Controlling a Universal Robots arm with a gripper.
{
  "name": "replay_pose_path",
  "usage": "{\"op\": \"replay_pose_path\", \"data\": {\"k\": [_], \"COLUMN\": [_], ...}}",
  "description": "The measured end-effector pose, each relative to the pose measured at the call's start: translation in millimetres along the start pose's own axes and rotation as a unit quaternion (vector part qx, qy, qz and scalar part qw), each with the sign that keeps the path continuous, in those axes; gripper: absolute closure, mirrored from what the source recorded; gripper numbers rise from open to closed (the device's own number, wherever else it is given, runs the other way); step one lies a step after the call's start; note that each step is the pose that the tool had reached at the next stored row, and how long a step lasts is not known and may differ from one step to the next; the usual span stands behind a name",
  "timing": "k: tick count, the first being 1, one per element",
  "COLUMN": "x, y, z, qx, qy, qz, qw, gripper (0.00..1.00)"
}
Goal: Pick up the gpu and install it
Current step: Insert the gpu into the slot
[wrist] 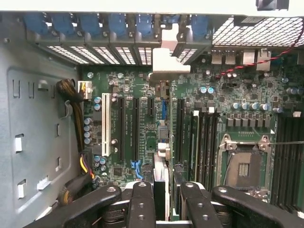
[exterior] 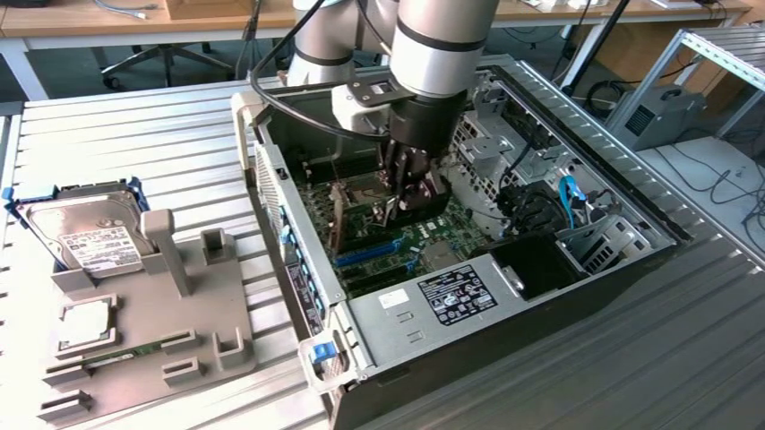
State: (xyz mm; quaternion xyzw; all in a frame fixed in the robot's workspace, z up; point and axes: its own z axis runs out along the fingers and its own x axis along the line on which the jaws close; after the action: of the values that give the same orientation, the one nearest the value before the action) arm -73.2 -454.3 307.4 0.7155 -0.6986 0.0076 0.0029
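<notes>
The gpu shows edge-on in the wrist view, standing upright over the black expansion slots of the green motherboard. Its silver end bracket reaches the slotted rear wall of the computer case. My gripper is shut on the card, one black finger on each side of it. In the exterior view my gripper is down inside the open case, and the gpu runs from it toward the case's rear wall on that view's left.
A silver hard drive and a long memory stick rest on the grey holder to the exterior view's left. Inside the case are the power supply, a blue cable, the bare processor socket and a cable bundle.
</notes>
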Motion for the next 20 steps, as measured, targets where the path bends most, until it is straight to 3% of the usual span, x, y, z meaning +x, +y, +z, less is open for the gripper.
{"op": "replay_pose_path", "data": {"k": [6, 20], "x": [-1.7, -6.4], "y": [8.6, 22.1], "z": [3.4, 26.0], "qx": [0.0, 0.0], "qy": [0.0001, 0.0], "qz": [0.0, 0.0], "qw": [1.0, 1.0], "gripper": [0.74, 0.74]}}
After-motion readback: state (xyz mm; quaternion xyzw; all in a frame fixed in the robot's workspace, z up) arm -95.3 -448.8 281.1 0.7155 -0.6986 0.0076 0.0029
